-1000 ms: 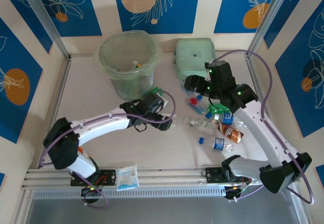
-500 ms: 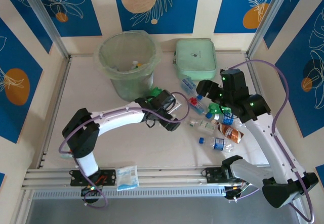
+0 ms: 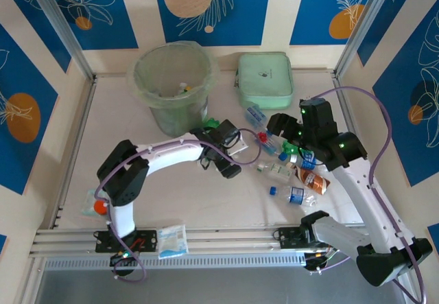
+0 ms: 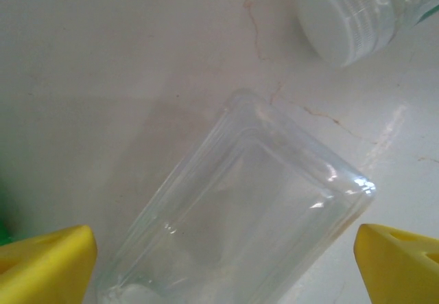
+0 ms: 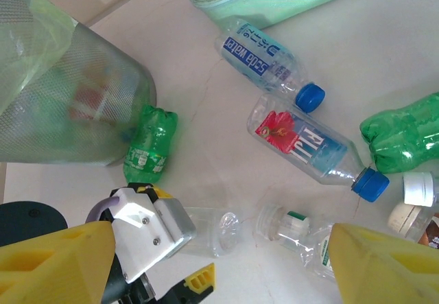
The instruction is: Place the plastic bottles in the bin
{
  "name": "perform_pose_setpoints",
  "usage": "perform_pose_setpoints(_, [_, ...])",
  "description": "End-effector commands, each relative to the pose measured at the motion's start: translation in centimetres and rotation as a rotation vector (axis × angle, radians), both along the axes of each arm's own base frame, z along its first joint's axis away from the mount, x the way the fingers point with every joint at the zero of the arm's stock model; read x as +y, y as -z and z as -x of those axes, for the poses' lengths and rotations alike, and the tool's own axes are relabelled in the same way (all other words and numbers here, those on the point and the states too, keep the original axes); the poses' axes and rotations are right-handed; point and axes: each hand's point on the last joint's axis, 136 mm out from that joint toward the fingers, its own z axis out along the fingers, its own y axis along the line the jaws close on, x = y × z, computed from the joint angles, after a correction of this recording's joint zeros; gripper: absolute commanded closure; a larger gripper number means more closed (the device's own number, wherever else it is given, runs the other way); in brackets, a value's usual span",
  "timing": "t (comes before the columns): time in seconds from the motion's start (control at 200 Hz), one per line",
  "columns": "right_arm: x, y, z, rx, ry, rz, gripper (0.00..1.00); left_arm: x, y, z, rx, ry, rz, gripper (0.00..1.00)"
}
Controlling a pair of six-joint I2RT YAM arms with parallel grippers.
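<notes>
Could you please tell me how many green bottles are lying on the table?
2: one green bottle beside the bin, and a second green bottle next to the blue-capped Fiji bottle. Others may be hidden.

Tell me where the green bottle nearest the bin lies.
In the right wrist view, left of centre, the green bottle lies on its side beside the bin, near its base.

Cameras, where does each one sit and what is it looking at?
Top external: high behind the arms, looking down at the table; left hand, right hand, bin and bottles show.
Left wrist: on the left arm, looking straight down at a clear bottle between its yellow fingers.
Right wrist: on the right arm, looking down at bin, bottles and left hand; its yellow fingers show.
Shared: both wrist views see that clear bottle.
</notes>
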Motion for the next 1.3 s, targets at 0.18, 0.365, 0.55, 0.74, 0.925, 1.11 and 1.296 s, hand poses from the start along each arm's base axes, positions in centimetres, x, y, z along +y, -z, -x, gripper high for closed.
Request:
perform_pose_setpoints(0.18, [-0.3,0.8,0.6,0.024,0.010,-0.039,0.18,1.8,4.1,1.2,0.073,0.032,-0.101,0.07])
perform_pose_setpoints(0.365, [-0.6,0.9,0.9,0.027,0.013,-0.032,0.20,1.5,4.5,1.7,0.111,0.029,-0.096,0.21])
perform_pose_setpoints(0.55, [-0.8,0.9,1.2,0.026,0.017,-0.036,0.22,1.7,3.1,1.9,0.097,0.017,-0.077,0.30])
perform_pose_setpoints(0.74, [-1.0,0.9,1.2,0.023,0.025,-0.034,0.23,2.2,0.6,2.5,0.056,0.016,-0.047,0.39])
perform_pose_setpoints(0.925, [-1.2,0.6,1.3,0.015,0.028,-0.035,0.23,2.5,-2.8,3.2,0.000,0.017,-0.027,0.41])
perform_pose_setpoints(1.11, [-1.3,0.5,1.4,0.010,0.031,-0.036,0.23,1.9,-10.8,3.8,-0.113,-0.018,0.088,0.41])
perform_pose_setpoints(1.296, [-1.2,0.5,1.3,0.007,0.035,-0.050,0.24,3.4,-23.2,1.6,-0.326,-0.195,0.296,0.40])
